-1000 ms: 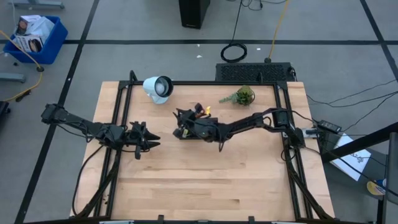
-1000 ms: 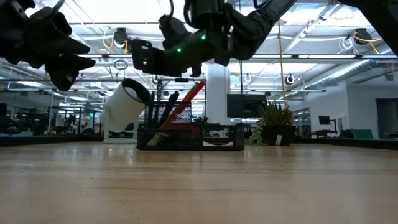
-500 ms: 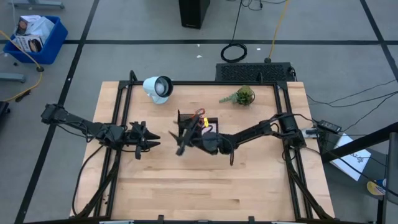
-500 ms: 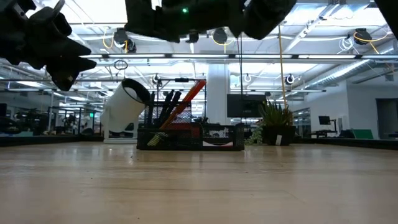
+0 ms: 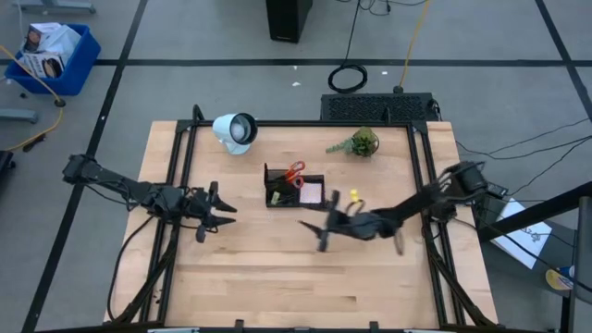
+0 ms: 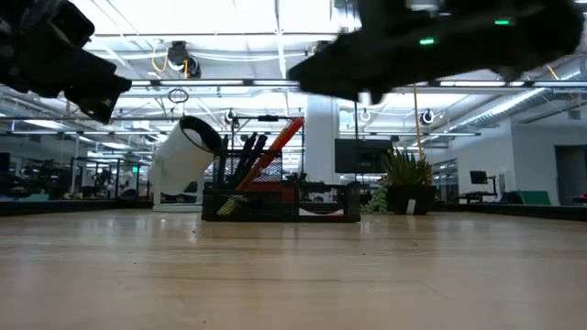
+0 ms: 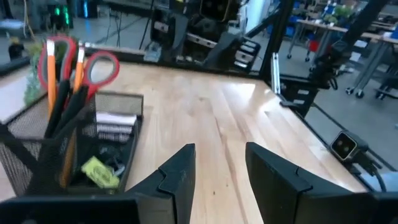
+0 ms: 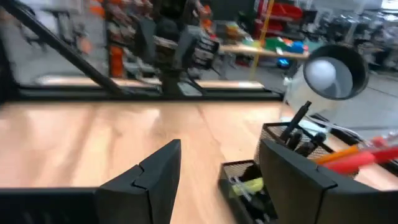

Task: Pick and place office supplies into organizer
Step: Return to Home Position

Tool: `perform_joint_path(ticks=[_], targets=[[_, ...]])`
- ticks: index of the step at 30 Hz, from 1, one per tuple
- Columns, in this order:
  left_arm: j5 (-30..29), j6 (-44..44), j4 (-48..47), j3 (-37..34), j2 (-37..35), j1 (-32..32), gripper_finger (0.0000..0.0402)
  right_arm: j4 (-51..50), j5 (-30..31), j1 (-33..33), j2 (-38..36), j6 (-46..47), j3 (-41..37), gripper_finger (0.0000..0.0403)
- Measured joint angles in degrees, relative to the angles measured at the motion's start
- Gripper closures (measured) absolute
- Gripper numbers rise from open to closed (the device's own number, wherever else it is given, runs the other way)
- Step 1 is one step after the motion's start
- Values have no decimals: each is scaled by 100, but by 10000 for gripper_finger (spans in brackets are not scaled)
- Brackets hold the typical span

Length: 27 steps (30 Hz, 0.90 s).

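The black mesh organizer (image 5: pixel 294 186) stands at mid-table. Red-handled scissors (image 7: pixel 79 67), orange pencils and black pens stand upright in its taller section. A pink sticky-note pad (image 5: pixel 311 193) and a small yellow piece (image 7: pixel 99 172) lie in its lower trays. My left gripper (image 5: pixel 222 208) hovers open to the organizer's left, nothing between its fingers (image 7: pixel 180 177). My right gripper (image 5: pixel 314 229) hovers open on the near right of the organizer, clear of it, its fingers (image 8: pixel 155 174) also with nothing between them.
A white round lamp (image 5: pixel 236 129) lies at the far left and a small green plant (image 5: pixel 363 141) stands at the far right. A black mesh panel (image 5: pixel 379 106) sits beyond the far edge. Bare wood (image 5: pixel 277 277) fills the table's near half.
My right gripper has drawn back from above the organizer toward the table's near edge and right side, leaving the organizer and its contents uncovered in the high view.
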Motion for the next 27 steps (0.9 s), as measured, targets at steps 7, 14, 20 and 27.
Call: perform_joint_path(ticks=[7,14,20,27], targets=[[5,505,-359,-2,-22,-32,256,703,477,440,-1242,-264,-1609,195],[-91,836,-349,-2,-61,-31,256,679,816,705,-2616,-390,-2626,195],[-275,994,-679,-2,-393,-32,256,612,827,882,-3625,-322,-3484,195],[-255,1113,-1271,-2,-1426,85,256,548,845,1177,-4495,-45,-4181,195]])
